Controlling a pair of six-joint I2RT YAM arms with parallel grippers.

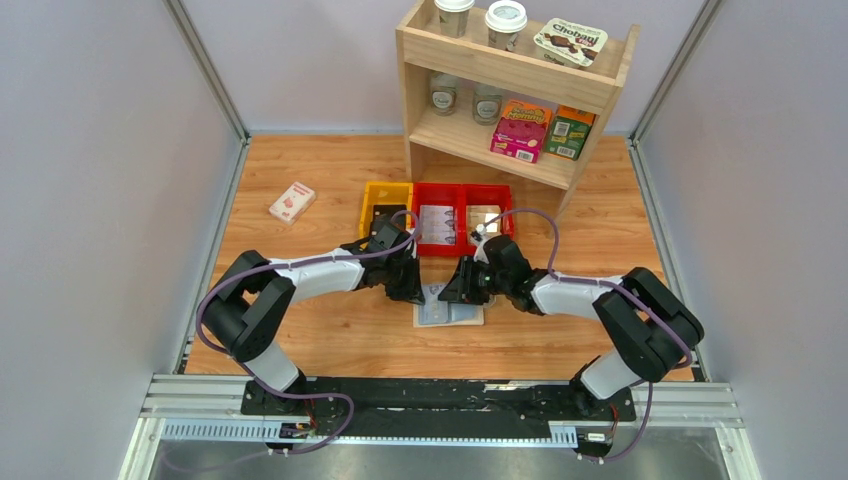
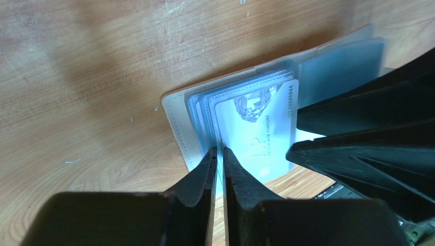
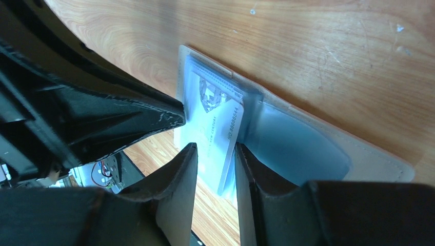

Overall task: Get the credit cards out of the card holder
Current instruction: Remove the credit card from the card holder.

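The cream-beige card holder (image 1: 447,312) lies open on the wooden table, blue-grey lining up. In the left wrist view its cream edge (image 2: 177,123) frames stacked pockets with a silver-grey credit card (image 2: 261,128) on top. My left gripper (image 1: 418,292) (image 2: 220,151) is pinched nearly shut on the pocket edge of the holder's left half. My right gripper (image 1: 458,292) (image 3: 214,154) is open, its fingers either side of the card's (image 3: 213,133) raised near end, the card's edge against the right finger. The holder's other half (image 3: 308,148) lies flat beside it.
Red bins (image 1: 460,215) holding flat silver-grey pieces and a yellow bin (image 1: 385,205) stand just behind the holder. A white-and-red small box (image 1: 291,202) lies at the back left. A wooden shelf (image 1: 510,90) with cups and boxes stands at the back.
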